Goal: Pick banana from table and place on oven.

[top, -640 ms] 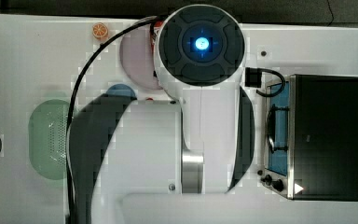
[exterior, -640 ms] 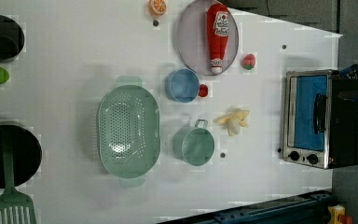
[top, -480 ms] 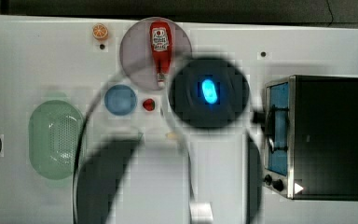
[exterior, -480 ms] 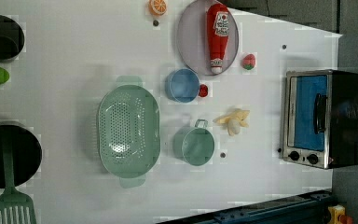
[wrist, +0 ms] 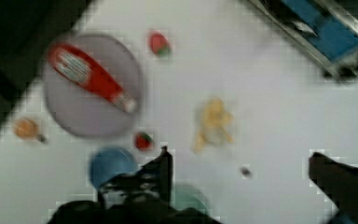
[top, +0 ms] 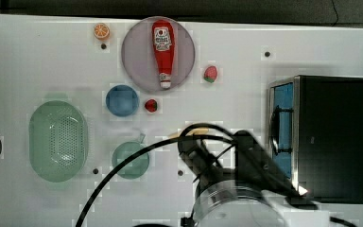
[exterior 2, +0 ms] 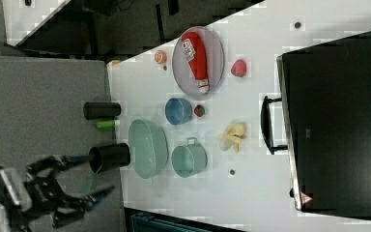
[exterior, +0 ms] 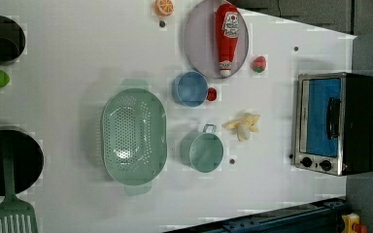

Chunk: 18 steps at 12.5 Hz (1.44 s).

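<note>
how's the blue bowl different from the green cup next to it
The blue bowl is blue and has a plain round rim with no handle, while the green cup is pale green and has a small handle on its rim. In the left view the green cup looks a little wider than the blue bowl. A small red strawberry sits right beside the blue bowl; nothing touches the green cup. Both stand open and empty on the white table.

Pale-yellow banana (exterior: 243, 125), white table (exterior: 77, 58), blue-glassed black oven (exterior: 337, 124), red ketchup bottle (exterior: 227, 34), perforated mint-green colander (exterior: 133, 136)
</note>
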Motion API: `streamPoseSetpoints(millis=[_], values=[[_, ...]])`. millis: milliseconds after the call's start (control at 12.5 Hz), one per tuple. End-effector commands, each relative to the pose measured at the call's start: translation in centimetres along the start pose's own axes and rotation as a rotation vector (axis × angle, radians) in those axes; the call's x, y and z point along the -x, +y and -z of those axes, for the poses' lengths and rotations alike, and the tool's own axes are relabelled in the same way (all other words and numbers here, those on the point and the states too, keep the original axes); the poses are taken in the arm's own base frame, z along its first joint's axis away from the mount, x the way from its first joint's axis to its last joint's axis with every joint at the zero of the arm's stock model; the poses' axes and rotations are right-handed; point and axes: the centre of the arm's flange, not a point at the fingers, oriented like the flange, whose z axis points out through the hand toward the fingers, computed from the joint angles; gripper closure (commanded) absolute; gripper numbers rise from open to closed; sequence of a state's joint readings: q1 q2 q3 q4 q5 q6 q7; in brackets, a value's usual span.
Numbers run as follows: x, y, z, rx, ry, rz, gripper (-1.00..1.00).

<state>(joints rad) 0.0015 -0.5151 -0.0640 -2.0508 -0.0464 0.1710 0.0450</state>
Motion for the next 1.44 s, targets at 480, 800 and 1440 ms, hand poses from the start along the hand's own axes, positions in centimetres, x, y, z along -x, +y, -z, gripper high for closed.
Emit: streamPoseSetpoints(millis=[480, 800, 1440], values=[[-1.0, -3.4, -24.8, 0.181, -0.148, 0.021, -1.00], [-0.2, -2.8, -34.2, 0.184, -0.150, 0.026, -1.00], [3.0, 0.4, -47.1, 0.180, -0.148, 0.032, -1.00]])
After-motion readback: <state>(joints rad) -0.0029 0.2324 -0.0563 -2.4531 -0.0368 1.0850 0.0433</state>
